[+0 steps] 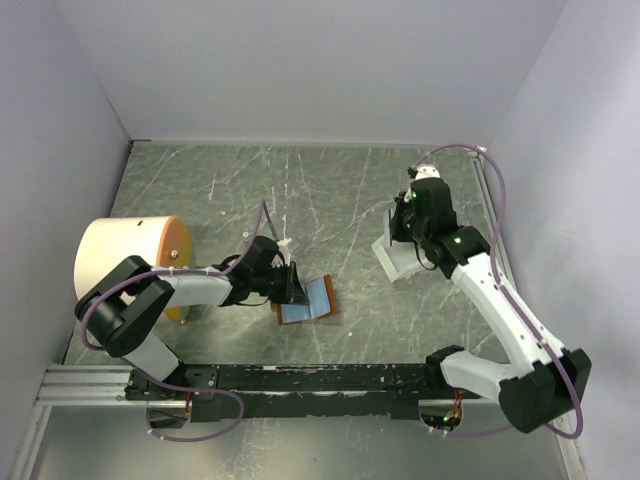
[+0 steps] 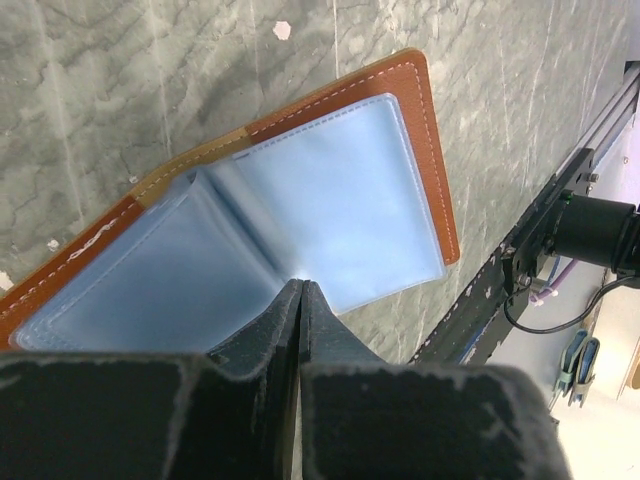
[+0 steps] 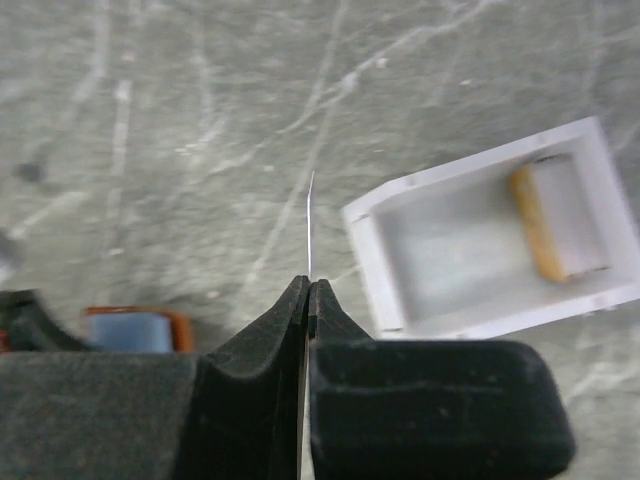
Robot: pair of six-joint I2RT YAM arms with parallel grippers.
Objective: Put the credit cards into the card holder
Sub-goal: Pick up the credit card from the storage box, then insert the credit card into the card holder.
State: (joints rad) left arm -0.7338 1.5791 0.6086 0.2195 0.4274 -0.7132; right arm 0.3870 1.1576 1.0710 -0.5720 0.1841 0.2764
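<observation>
Left gripper [image 2: 302, 285]: reaching low and rightward, fingers pressed together, pinching light-blue lining of open brown leather folding card holder [image 2: 330, 190].
Holder position: blue side up on grey marbled table [image 1: 330, 190], centre-front.
Right gripper [image 3: 309, 283]: raised at right, clamped on thin flat credit card [image 3: 310, 225], edge-on.
White rectangular tray [image 3: 450, 250]: beside right fingertips, holds tan-orange card [image 3: 535, 225].

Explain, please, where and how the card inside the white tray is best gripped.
Grip the card by its raised tan-orange edge, coming from straight above and pinching across its two faces. It seems to lean against the end wall of the white tray, so the walls would probably block any side approach.
</observation>
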